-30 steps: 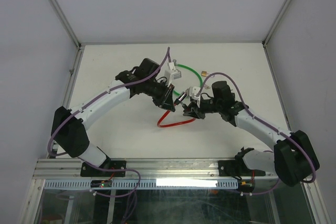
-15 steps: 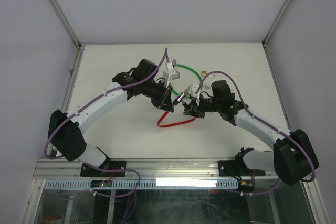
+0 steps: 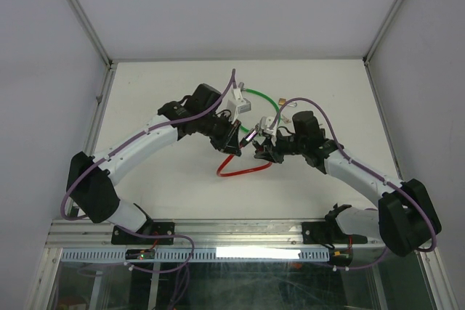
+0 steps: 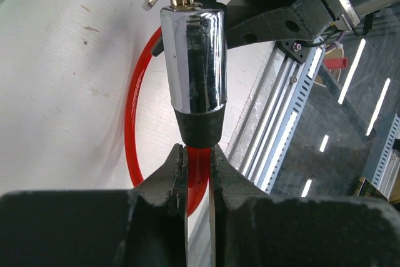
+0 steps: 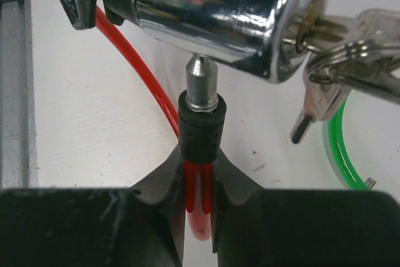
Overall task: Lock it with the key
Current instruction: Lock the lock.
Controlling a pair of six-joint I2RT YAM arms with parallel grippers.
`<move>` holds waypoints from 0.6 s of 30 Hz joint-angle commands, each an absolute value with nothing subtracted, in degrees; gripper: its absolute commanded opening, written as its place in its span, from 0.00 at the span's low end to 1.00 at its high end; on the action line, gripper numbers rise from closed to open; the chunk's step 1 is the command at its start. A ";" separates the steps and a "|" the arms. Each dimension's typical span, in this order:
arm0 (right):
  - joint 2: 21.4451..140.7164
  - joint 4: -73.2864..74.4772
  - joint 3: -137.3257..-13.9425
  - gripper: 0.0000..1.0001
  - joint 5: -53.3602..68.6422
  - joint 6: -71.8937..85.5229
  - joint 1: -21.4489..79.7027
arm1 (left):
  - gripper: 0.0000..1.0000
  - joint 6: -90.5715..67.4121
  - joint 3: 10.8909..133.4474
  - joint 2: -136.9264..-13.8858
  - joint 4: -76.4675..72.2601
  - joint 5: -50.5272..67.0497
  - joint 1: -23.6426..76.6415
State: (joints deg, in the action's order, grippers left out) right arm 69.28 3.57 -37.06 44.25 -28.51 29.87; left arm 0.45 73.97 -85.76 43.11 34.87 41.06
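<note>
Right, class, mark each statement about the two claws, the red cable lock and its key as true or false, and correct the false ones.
1. The left claw is shut on the red cable just below the chrome lock body. True.
2. The key lies loose on the table. False: it sits in the lock body's keyhole.
3. The right claw grips the red cable's pin end, just behind the metal pin. True.
4. The metal pin is fully inside the lock body. False: it shows bare outside it.
5. A claw holds the green cable. False: it lies on the table, apart from both claws.
</note>
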 commanded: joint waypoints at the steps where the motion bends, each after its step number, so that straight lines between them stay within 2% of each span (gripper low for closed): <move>1: 69.16 4.19 -38.42 0.00 43.36 -28.42 29.86 | 0.00 0.10 74.64 -84.49 43.07 32.63 41.75; 18: 70.15 6.04 -39.77 0.00 44.41 -27.87 29.37 | 0.00 1.90 75.96 -85.90 46.16 28.95 43.65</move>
